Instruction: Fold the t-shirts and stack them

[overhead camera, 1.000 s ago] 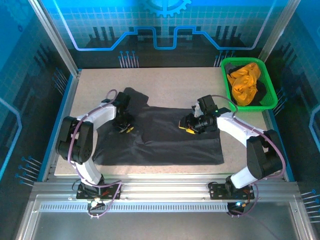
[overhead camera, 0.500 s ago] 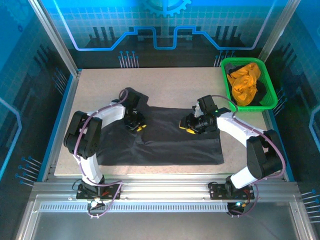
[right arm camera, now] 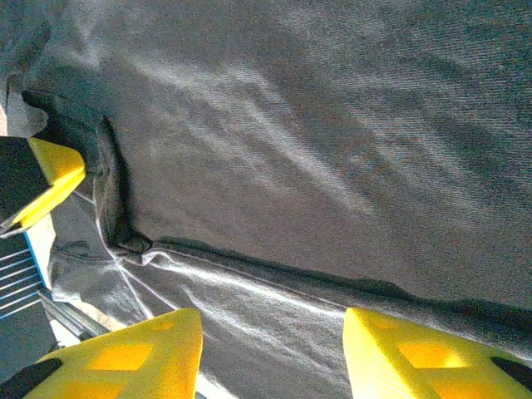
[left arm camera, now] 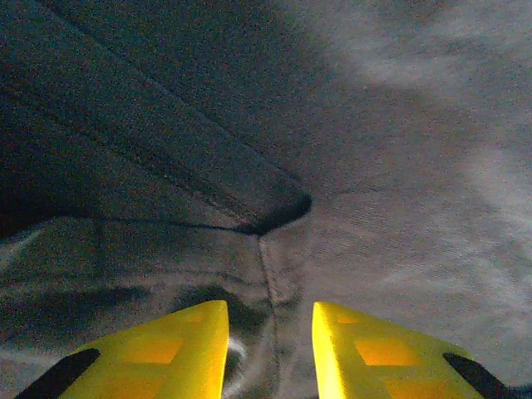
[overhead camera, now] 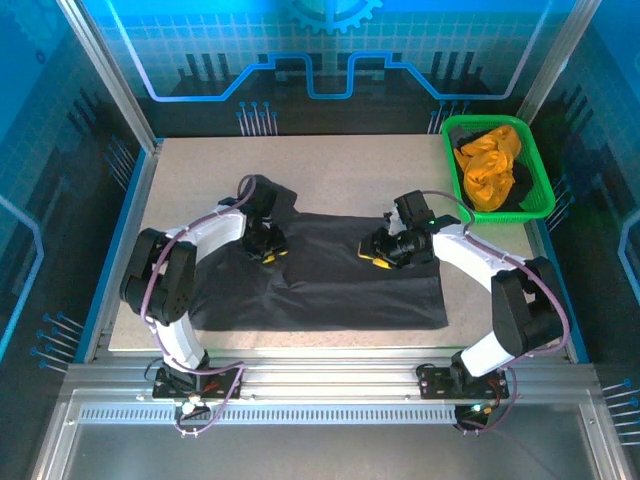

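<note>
Where the black t-shirt lies: spread over the middle and near part of the surface, with its left part doubled inward and one sleeve poking out at its far left corner.
State of the left end effector: low on the black t-shirt's upper left part. In the wrist view its yellow fingers stand partly open, closing on a raised seam of the cloth.
State of the right end effector: above the black t-shirt's upper right part. Its fingers are spread wide over flat cloth, with nothing between them.
What stands in the way: both arms reach in over the black t-shirt and cover parts of it. A folded hem ridge runs across just ahead of each set of fingers.
Bare surface: a wide pale strip beyond the black t-shirt and a narrower one to its right.
Green basket: well to the right of and beyond the black t-shirt, at the far right corner.
Contents of the basket: the orange t-shirt, crumpled, with a dark piece beside it whose kind I cannot tell.
</note>
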